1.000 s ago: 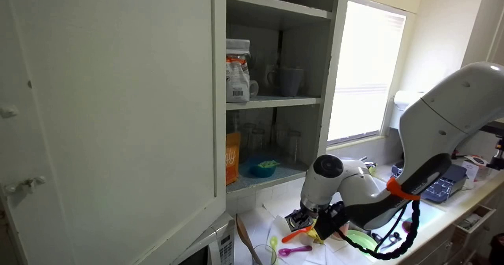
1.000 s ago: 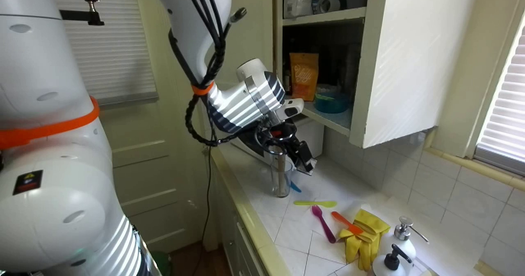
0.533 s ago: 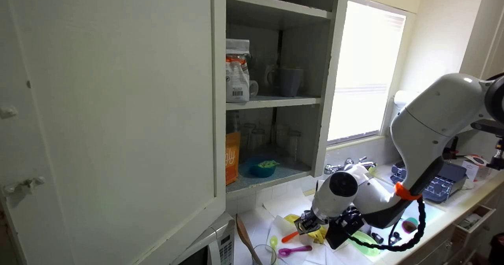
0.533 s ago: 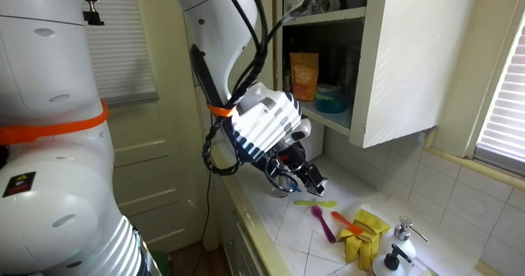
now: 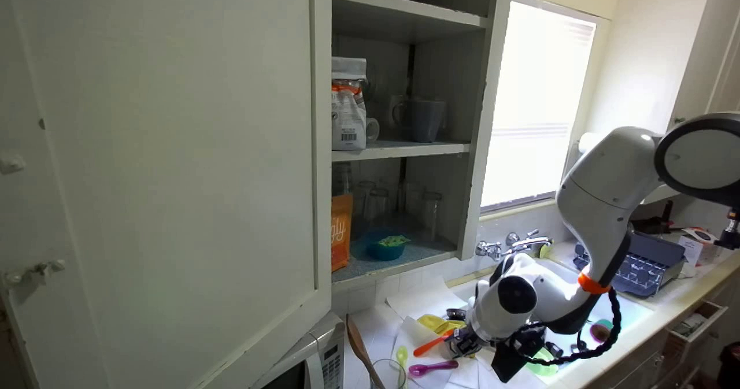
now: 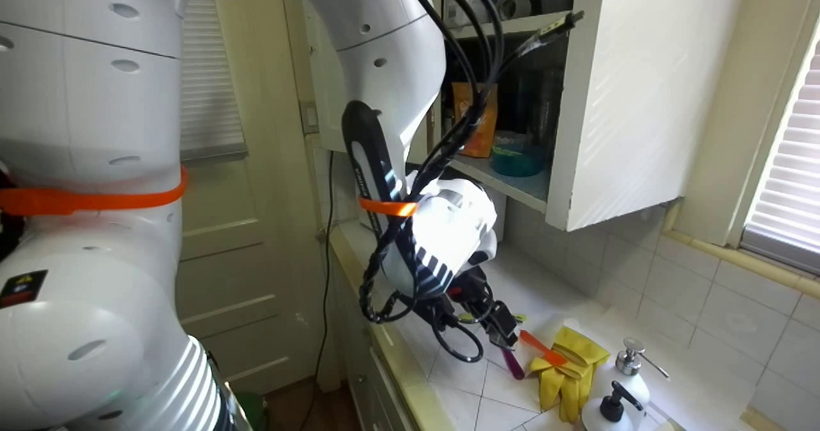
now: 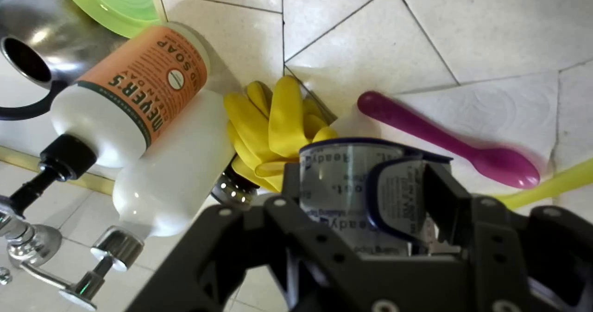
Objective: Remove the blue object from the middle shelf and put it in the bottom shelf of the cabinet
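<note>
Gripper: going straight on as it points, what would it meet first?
Most likely the countertop, between the yellow gloves and the purple spoon. Depth is unclear, and the printed blue-edged piece at the tip of the gripper hides part of that spot.

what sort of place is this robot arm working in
Most likely a home kitchen: there's a wall faucet, a microwave, and an open cabinet holding mugs and glasses.
</note>
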`<action>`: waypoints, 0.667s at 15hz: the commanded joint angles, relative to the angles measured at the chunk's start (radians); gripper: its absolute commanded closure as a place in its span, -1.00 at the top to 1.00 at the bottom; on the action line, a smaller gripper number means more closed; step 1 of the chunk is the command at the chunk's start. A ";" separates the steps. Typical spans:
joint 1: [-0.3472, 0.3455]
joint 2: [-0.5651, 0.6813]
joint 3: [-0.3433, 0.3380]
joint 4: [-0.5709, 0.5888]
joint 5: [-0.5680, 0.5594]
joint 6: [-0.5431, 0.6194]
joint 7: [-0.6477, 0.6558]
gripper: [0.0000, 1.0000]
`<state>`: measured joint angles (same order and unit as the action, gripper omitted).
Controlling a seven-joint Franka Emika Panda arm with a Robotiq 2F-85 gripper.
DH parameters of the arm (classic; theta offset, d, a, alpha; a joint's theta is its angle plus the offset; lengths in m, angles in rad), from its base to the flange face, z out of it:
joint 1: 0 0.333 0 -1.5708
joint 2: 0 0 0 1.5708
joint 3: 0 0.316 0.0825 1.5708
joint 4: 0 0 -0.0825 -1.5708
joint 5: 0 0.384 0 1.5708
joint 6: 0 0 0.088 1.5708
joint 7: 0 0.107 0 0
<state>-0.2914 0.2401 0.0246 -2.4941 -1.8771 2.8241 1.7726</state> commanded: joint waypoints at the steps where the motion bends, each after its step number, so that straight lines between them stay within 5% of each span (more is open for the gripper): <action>1: -0.029 0.121 -0.001 0.075 -0.138 0.025 0.111 -0.16; 8: -0.072 0.243 0.009 0.149 -0.243 0.014 0.169 -0.16; 9: -0.076 0.252 0.010 0.155 -0.252 0.013 0.173 0.66; 10: -0.078 0.259 0.011 0.160 -0.264 0.012 0.178 0.84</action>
<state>-0.3461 0.4541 0.0242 -2.3716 -2.0725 2.8241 1.8927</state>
